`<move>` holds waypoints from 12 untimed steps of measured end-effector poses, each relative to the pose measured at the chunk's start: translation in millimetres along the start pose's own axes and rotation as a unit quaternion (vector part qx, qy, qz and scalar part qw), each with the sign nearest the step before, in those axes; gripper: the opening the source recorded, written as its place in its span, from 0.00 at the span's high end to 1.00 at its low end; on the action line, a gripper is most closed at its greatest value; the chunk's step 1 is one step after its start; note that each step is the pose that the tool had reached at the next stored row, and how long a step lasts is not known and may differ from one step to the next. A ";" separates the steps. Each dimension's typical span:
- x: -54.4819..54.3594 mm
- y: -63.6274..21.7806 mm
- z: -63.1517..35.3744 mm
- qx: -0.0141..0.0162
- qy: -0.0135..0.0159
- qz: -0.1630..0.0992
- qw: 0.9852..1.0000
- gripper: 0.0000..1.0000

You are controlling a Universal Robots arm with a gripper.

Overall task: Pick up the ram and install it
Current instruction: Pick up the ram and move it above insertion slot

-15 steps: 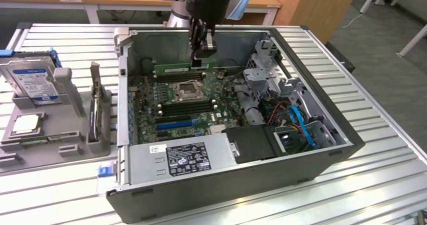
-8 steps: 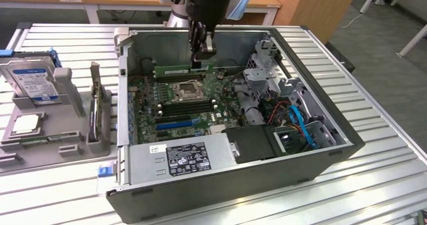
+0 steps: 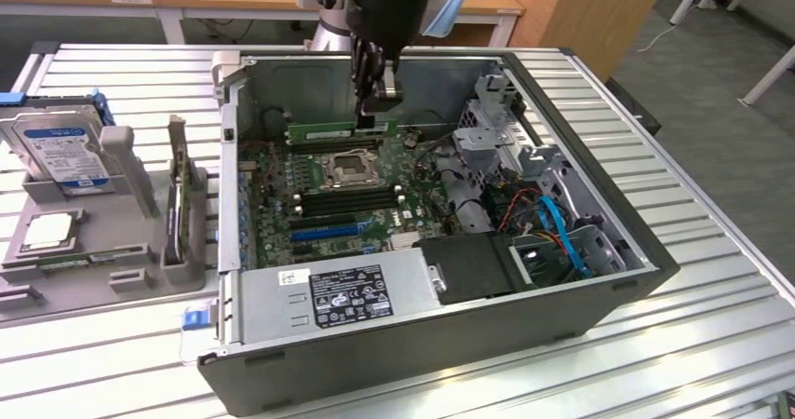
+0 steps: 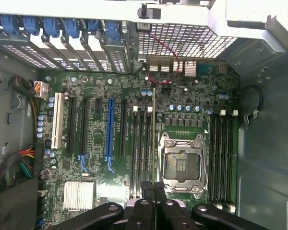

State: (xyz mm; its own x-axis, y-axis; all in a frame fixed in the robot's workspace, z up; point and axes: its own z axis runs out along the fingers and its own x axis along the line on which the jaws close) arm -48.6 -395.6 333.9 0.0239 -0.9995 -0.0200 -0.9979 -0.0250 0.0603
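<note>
The ram (image 3: 338,130), a narrow green stick with black chips, is gripped by its top edge and hangs level inside the open computer case (image 3: 597,293), just behind the processor socket (image 3: 348,169). My gripper (image 3: 369,112) reaches straight down from above and is shut on it. In the wrist view the ram (image 4: 154,129) appears edge-on as a thin line running out from my gripper (image 4: 153,188). It lies alongside the black memory slots (image 4: 141,148), between them and the processor socket (image 4: 182,165). Whether its lower edge touches the board I cannot tell.
Left of the case stands a grey holder (image 3: 137,275) carrying a hard drive (image 3: 62,149) and a square silver chip (image 3: 50,231). Inside the case, the power supply (image 3: 335,293) lies along the near wall, with a drive cage and blue cables (image 3: 559,233) on the exterior view's right.
</note>
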 end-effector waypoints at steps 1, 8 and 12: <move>0.0 -0.1 0.5 0.000 0.000 0.000 1.000 0.89; 0.1 -0.1 2.2 0.000 0.000 0.000 1.000 0.89; 0.2 -2.7 2.1 0.000 0.000 0.000 1.000 0.89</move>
State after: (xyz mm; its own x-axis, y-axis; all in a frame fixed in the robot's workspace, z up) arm -46.0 -395.6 331.6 0.0239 -0.9995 -0.0199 -0.9979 -0.0251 0.0603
